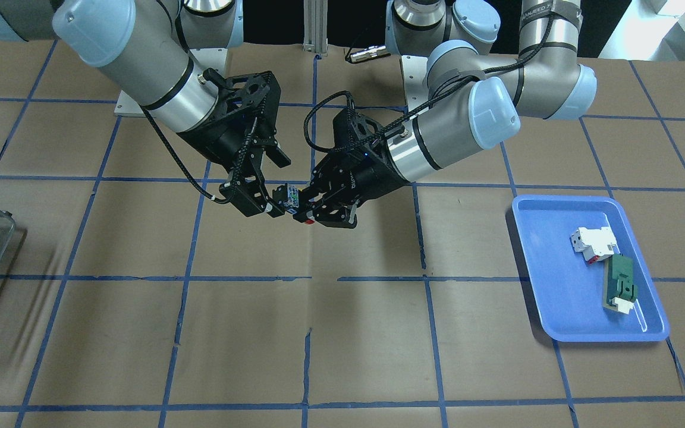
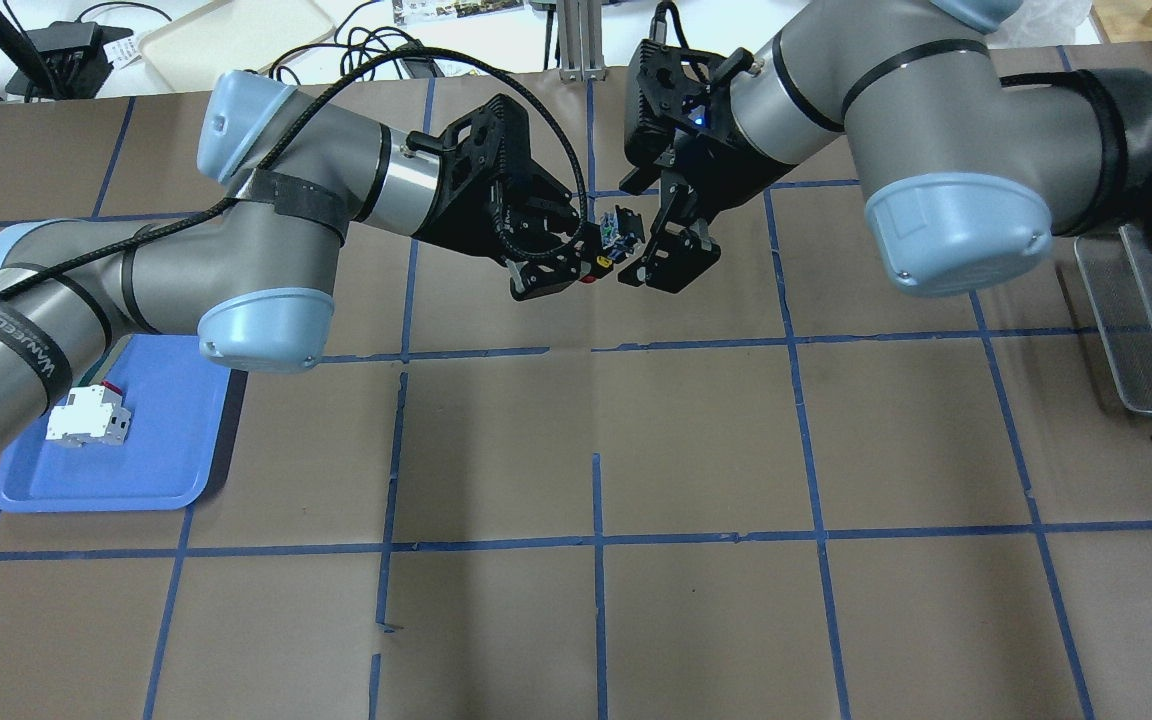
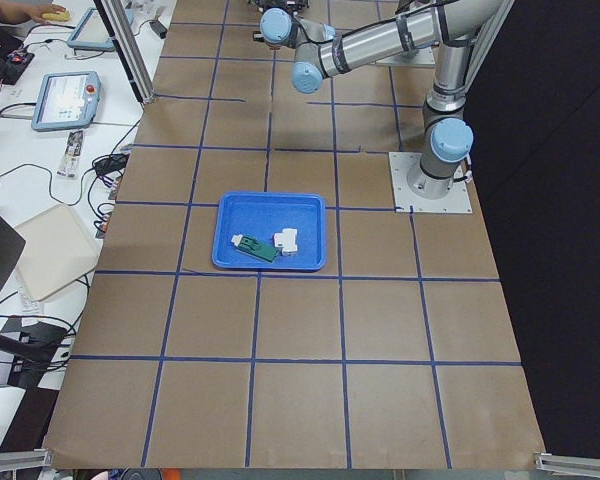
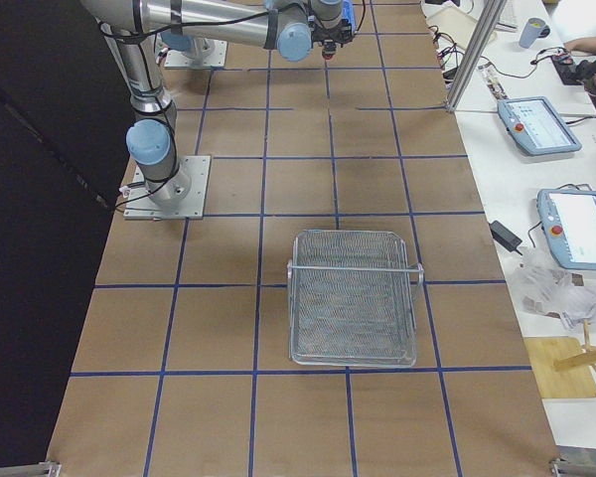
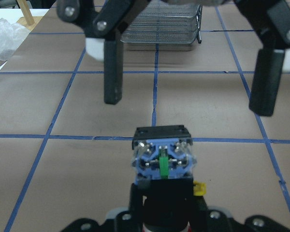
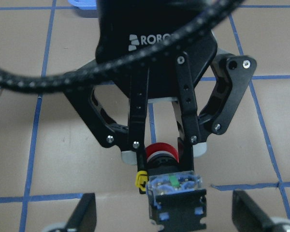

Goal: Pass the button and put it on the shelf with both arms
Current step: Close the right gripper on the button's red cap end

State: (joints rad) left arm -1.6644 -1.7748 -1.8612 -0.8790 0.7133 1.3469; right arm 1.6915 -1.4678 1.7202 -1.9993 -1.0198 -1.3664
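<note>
The button (image 2: 608, 243) is held above the table's middle by my left gripper (image 2: 584, 262), which is shut on its black body just behind the red cap (image 6: 161, 151). Its blue-green terminal end (image 5: 162, 159) points at my right gripper (image 2: 648, 250). The right gripper is open, its fingers (image 5: 112, 72) wide apart on either side of the terminal end and not touching it. In the front-facing view the button (image 1: 292, 199) sits between the left gripper (image 1: 313, 213) and the right gripper (image 1: 274, 203). The wire-mesh shelf (image 4: 353, 298) stands at the table's right end.
The blue tray (image 1: 556, 297) at the table's left end holds a white block (image 1: 593, 242) and a green-and-white flat part (image 1: 619, 288). The shelf also shows in the overhead view (image 2: 1146, 320) and the left wrist view (image 5: 162, 29). Brown paper with a blue tape grid covers the table.
</note>
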